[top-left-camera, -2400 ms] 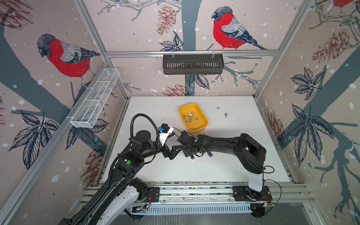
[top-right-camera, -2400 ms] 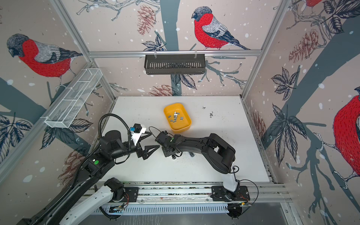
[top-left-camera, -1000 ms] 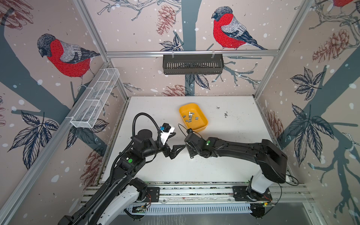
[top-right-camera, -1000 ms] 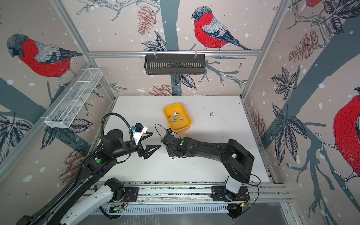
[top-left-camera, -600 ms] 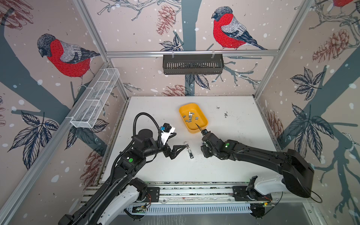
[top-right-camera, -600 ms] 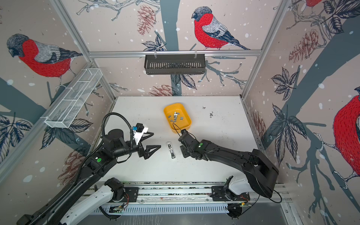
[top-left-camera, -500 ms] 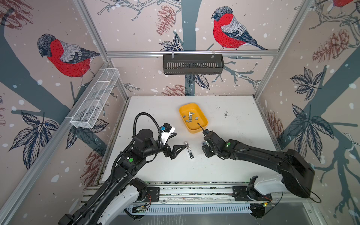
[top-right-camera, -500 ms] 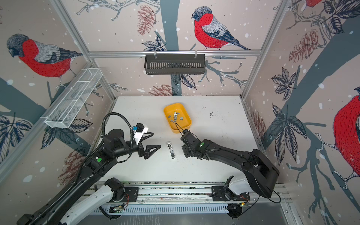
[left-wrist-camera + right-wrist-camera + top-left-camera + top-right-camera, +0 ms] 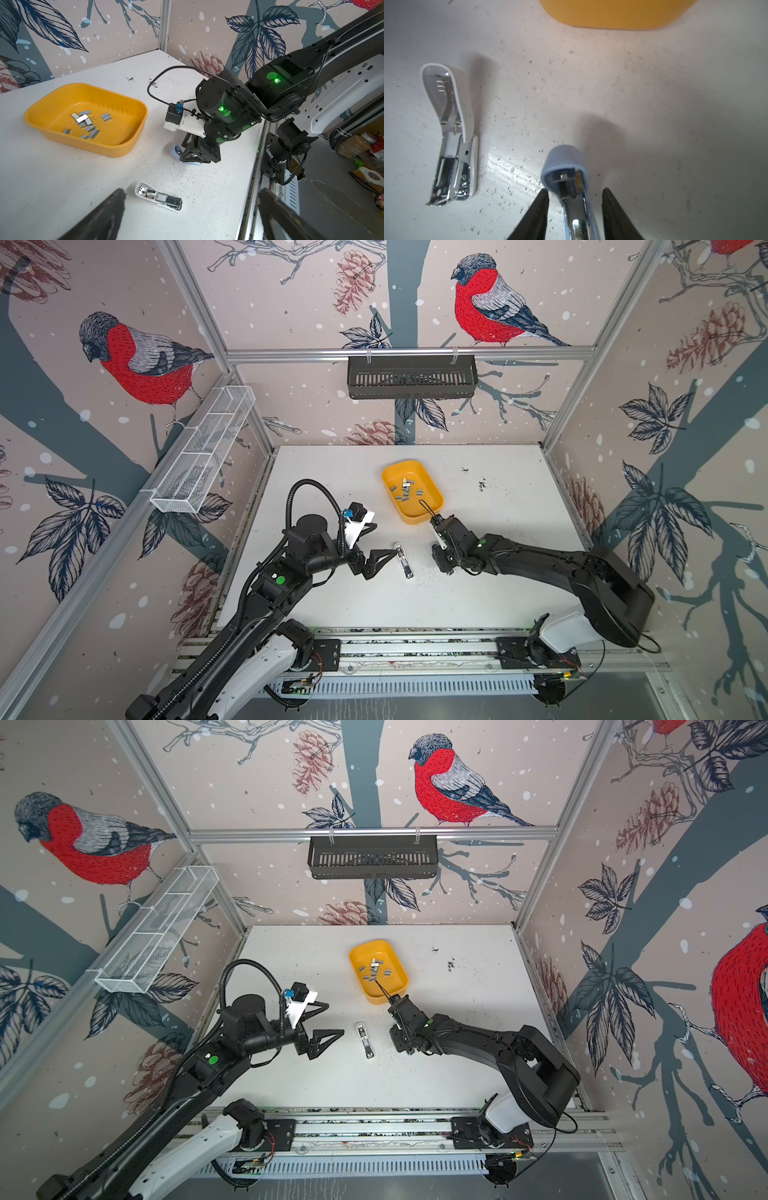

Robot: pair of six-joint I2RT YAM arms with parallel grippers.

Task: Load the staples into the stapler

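Locate staples (image 9: 405, 490) loose on the floor of yellow tray (image 9: 411, 517), midway across the desk (image 9: 498, 593), toward its far edge. Find white stapler (image 9: 403, 560) lying hinged open near desk centre, just frontward of the tray. Note blue stapler (image 9: 566, 166) between parted fingers of right gripper (image 9: 575, 189), gaps on both sides. Note left gripper (image 9: 191, 190) spread wide, holding nothing, facing white stapler.

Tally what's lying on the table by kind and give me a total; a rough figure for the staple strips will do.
2 staplers: white stapler, blue stapler
1 yellow tray
about 12 staple strips, overlapping in the tray
Total: about 15
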